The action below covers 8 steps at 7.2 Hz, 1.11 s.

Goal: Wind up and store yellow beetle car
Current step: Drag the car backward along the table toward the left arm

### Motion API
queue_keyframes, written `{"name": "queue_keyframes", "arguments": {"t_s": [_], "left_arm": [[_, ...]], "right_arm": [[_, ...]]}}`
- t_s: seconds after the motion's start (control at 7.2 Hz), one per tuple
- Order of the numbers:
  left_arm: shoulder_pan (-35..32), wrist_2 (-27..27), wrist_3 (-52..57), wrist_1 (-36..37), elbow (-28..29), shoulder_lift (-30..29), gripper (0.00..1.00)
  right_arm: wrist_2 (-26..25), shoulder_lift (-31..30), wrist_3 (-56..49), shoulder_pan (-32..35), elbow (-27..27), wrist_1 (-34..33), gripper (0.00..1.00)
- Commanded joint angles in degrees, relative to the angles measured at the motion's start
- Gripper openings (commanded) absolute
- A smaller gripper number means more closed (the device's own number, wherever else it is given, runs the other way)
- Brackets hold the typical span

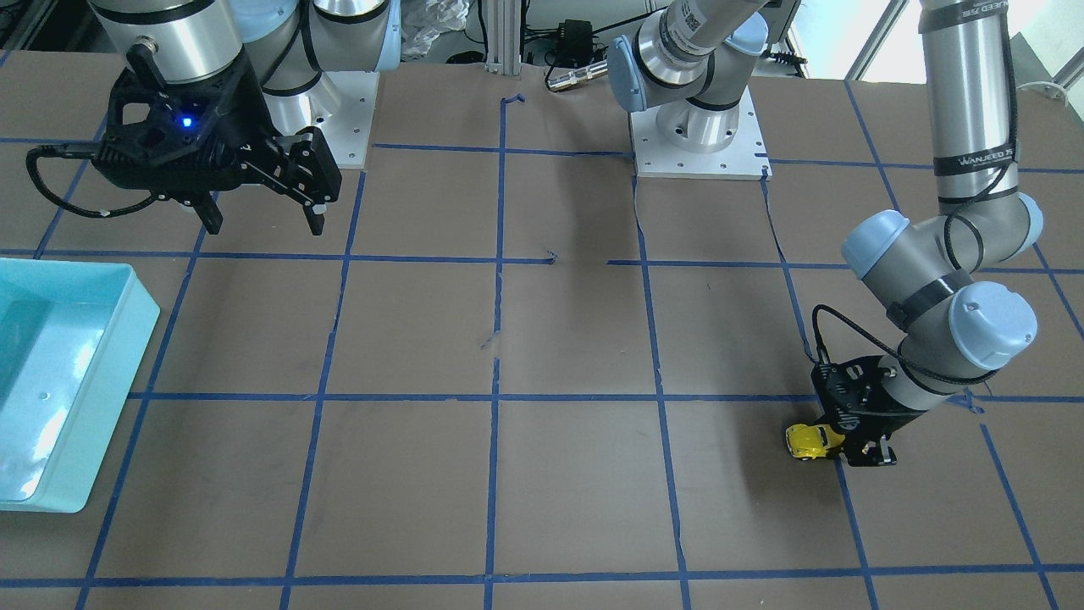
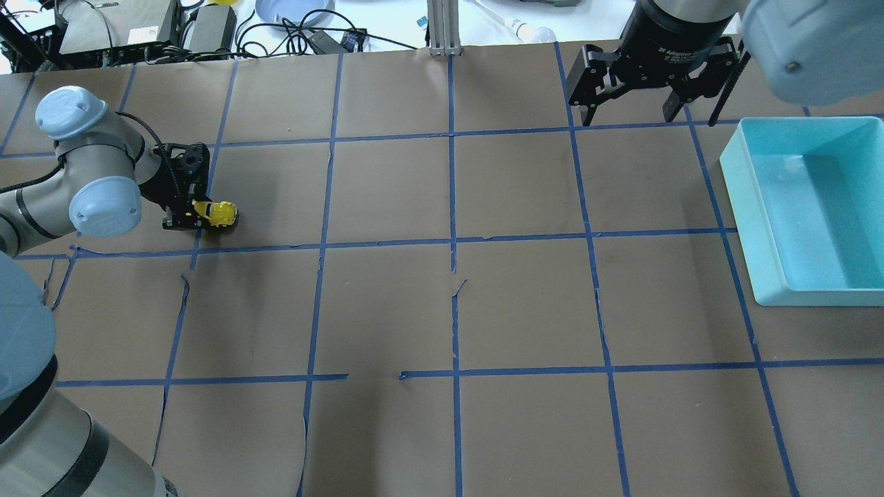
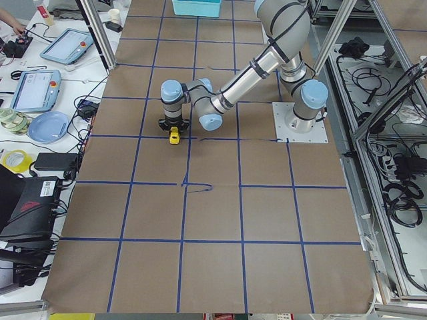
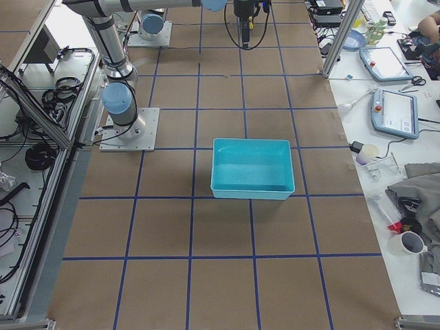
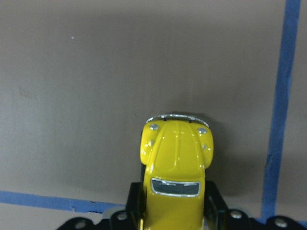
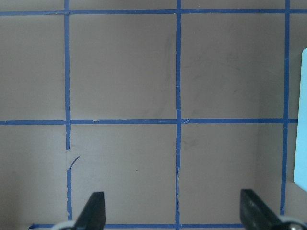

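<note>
Standing on the operators' side, I see the yellow beetle car (image 1: 809, 441), way over at the robot's left end of the table (image 1: 576, 500), which is brown paper with a blue tape grid. The left gripper (image 1: 837, 442) has it pinched by the back half, one finger on each flank, and the nose sticks out away from the wrist. On the left wrist view you get the hood, the chrome bumper and the windshield of the car (image 5: 175, 160), with a dark shadow right under the bumper. So it's down at the paper, but I honestly can't tell if the wheels are touching. It sits with its back half over a tape line.

At the opposite end, well apart from the car, there's a turquoise bin (image 1: 142, 326) sitting flat on the paper.

Further back, up by the robot's side of the table, the right gripper (image 1: 264, 224) hangs above the surface with its fingers spread wide and nothing between them. Its own camera shows just the two fingertips (image 6: 96, 211) over bare grid, with a sliver of the bin at the edge. A little blue light glows on its body.

Behind that are the two white base plates (image 1: 745, 157) where the arms bolt down.
</note>
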Motion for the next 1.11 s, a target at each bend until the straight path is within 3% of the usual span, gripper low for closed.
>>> {"name": "queue_keyframes", "arguments": {"t_s": [0.0, 0.56, 0.97], "left_arm": [[0.1, 0.0, 0.1, -0.5, 0.0, 0.4, 0.54], [0.1, -0.1, 0.2, -0.8, 0.0, 0.7, 0.53], [0.1, -1.1, 0.2, -0.8, 0.0, 0.4, 0.46]], "right_arm": [[0.0, 0.0, 0.0, 0.0, 0.0, 0.0, 1.00], [0.0, 0.0, 0.0, 0.0, 0.0, 0.0, 1.00], [0.0, 0.0, 0.0, 0.0, 0.0, 0.0, 1.00]]}}
